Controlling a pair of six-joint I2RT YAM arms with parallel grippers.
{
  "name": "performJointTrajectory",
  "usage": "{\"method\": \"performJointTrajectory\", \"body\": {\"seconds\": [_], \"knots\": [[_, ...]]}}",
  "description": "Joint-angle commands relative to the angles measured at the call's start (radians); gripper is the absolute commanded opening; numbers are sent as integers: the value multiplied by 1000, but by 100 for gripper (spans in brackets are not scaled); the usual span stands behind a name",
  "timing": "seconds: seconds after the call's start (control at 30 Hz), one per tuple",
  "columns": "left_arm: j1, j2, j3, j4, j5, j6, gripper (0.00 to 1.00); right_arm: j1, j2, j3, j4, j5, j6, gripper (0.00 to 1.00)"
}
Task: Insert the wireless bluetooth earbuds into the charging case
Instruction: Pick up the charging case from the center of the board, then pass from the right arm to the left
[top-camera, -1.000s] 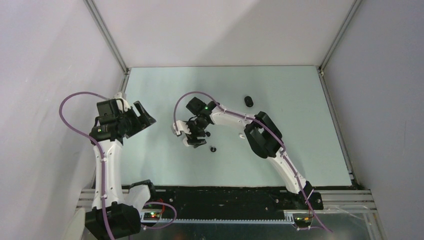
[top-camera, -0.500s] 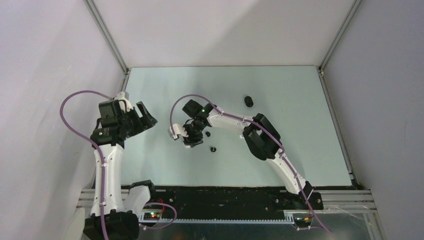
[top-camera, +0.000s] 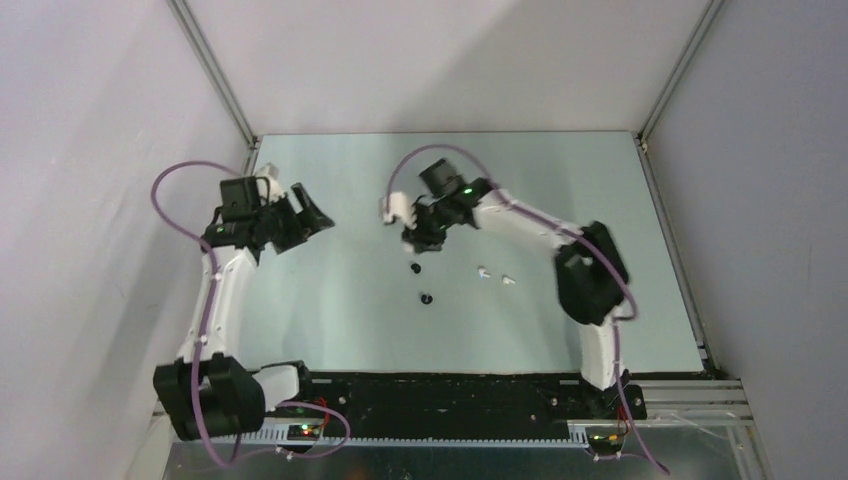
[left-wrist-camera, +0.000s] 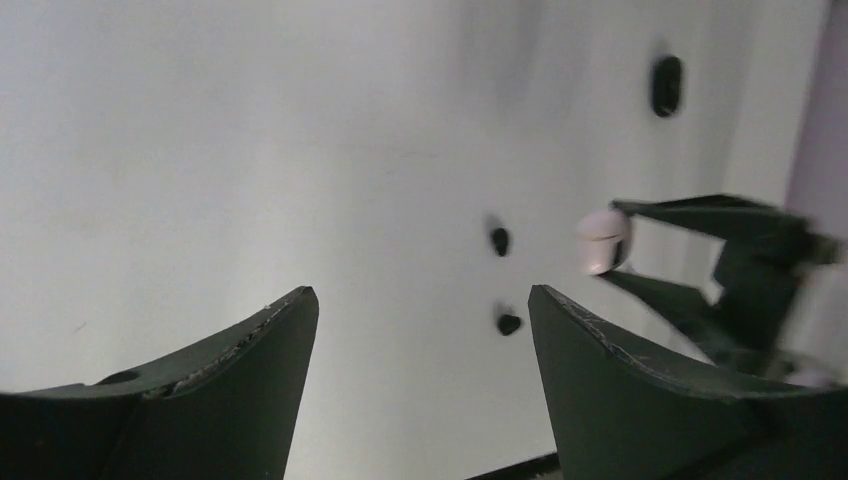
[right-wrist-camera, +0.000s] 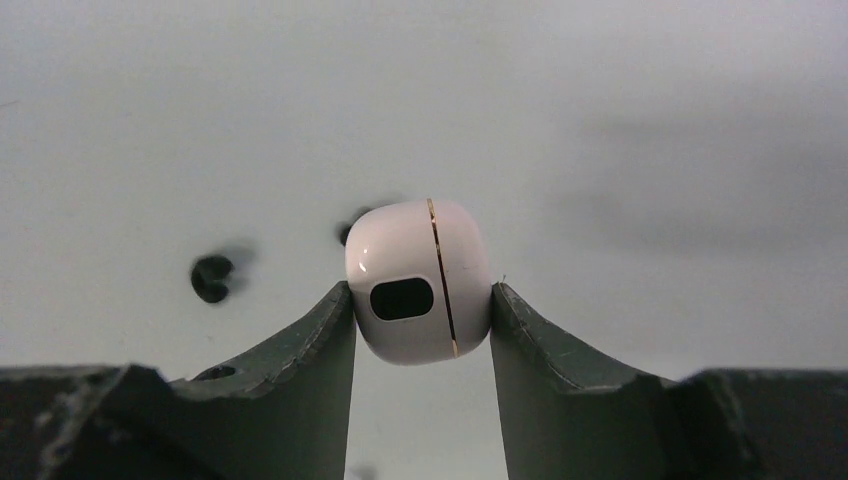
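The white pebble-shaped plastic charging case (right-wrist-camera: 415, 240) is sitting clamped in my right pincer (right-wrist-camera: 420, 292) above the table's (top-camera: 330, 320) middle, and I am expecting lid-opening next, my left pincer (left-wrist-camera: 420, 295) gaping empty.

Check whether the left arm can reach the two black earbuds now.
Probably yes: left gripper open and empty, bare table up to the black earbuds. The right gripper, holding the white case, hangs close.

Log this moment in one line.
right gripper: shut on white pebble-shaped case | left gripper: open | tiny black earbuds: on table
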Motion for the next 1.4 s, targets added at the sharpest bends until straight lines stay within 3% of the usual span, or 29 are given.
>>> {"method": "performJointTrajectory", "body": {"seconds": [0.0, 0.13, 0.23, 0.5, 0.7, 0.97, 1.37], "knots": [[-134, 90, 135, 208, 178, -48, 84, -77, -328, -147, 214, 68, 115, 14], [-267, 196, 299, 314, 310, -2, 84, -135, -506, -249, 350, 97, 136, 14], [-342, 269, 415, 333, 371, 115, 85, -174, -600, -318, 484, 105, 160, 14], [-456, 413, 614, 387, 478, 185, 85, -174, -601, -341, 638, 182, 128, 16], [-463, 497, 679, 386, 510, 183, 79, -160, -568, -340, 779, 198, 117, 18], [-467, 537, 696, 386, 538, 182, 77, -143, -551, -341, 822, 179, 108, 19], [-471, 559, 714, 387, 594, 188, 55, -133, -543, -343, 794, 160, 54, 21]]}}
